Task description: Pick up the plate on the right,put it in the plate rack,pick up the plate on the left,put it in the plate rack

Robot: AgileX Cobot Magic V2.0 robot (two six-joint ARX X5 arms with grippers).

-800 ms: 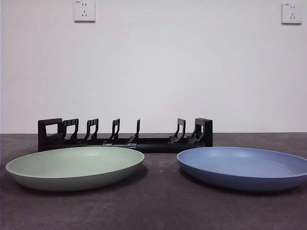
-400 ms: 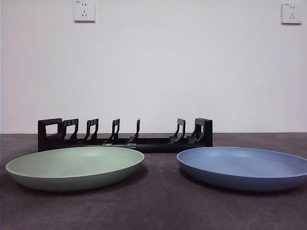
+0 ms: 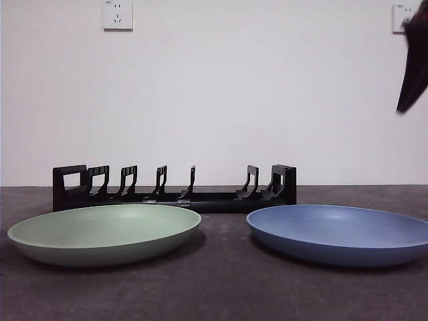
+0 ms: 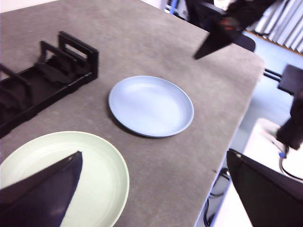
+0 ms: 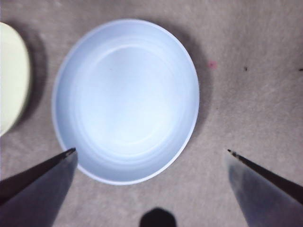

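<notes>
A blue plate (image 3: 341,233) lies flat on the table at the right, and a pale green plate (image 3: 105,232) lies flat at the left. Behind them stands the long black plate rack (image 3: 175,190), with nothing in its slots. My right gripper (image 5: 149,151) hangs open high above the blue plate (image 5: 125,100), its jaws spread less than half the plate's width. In the front view only a dark tip of it (image 3: 414,63) shows at the top right corner. My left gripper (image 4: 156,158) is open, high over the green plate (image 4: 99,177), and holds nothing.
The table's edge (image 4: 236,127) runs close beside the blue plate (image 4: 151,105). Two wall sockets (image 3: 118,15) sit on the white wall behind the rack. A small red speck (image 5: 212,64) marks the grey tabletop.
A dark gripper tip has come into the front view at the top right corner. The plates and the rack have not moved.
</notes>
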